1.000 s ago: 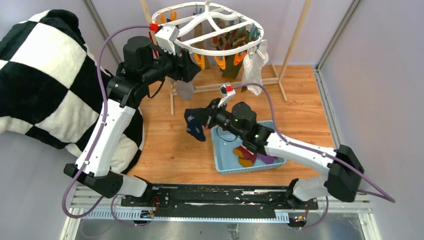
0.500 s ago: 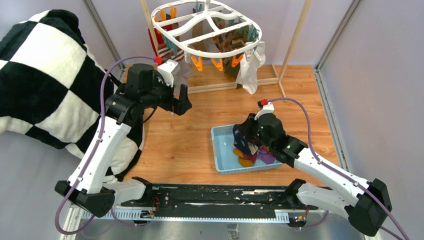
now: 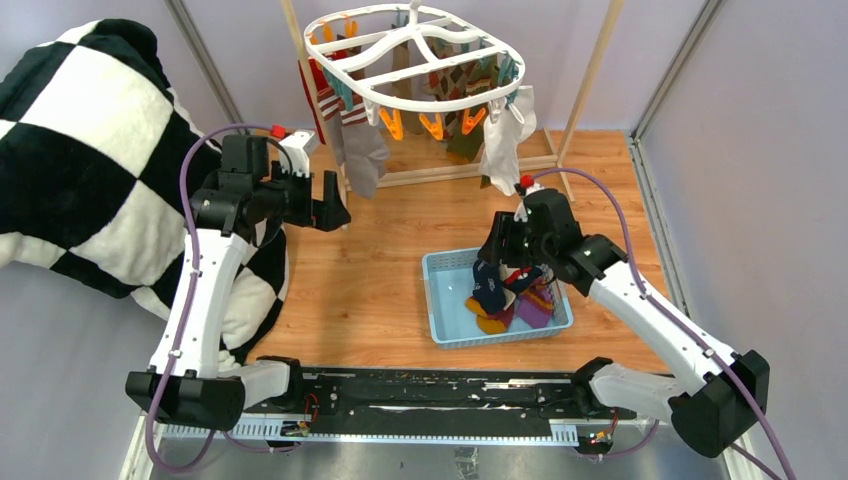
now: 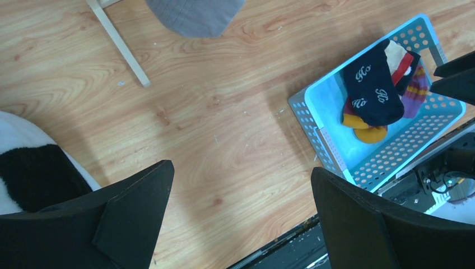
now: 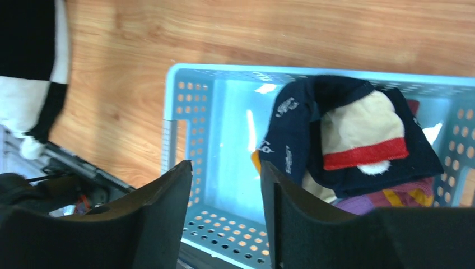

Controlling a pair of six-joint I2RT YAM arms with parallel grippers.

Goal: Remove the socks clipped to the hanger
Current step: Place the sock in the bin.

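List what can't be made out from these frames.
- Top view: the number of socks on the hanger can't be counted, because the far ones overlap behind its ribs.
- Left wrist: the grey sock is cut off by the top edge, so its clip is unseen.
- Right wrist: the navy sock mostly covers what lies beneath it. The basket is cut off on the right by the frame edge and a finger.

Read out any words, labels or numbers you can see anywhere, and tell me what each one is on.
"Ho": white script, showing three times on the navy sock lying in the blue basket, in the left wrist view.
The same white marks in the right wrist and top views are too blurred or small to read.
No other text, label or number is readable.
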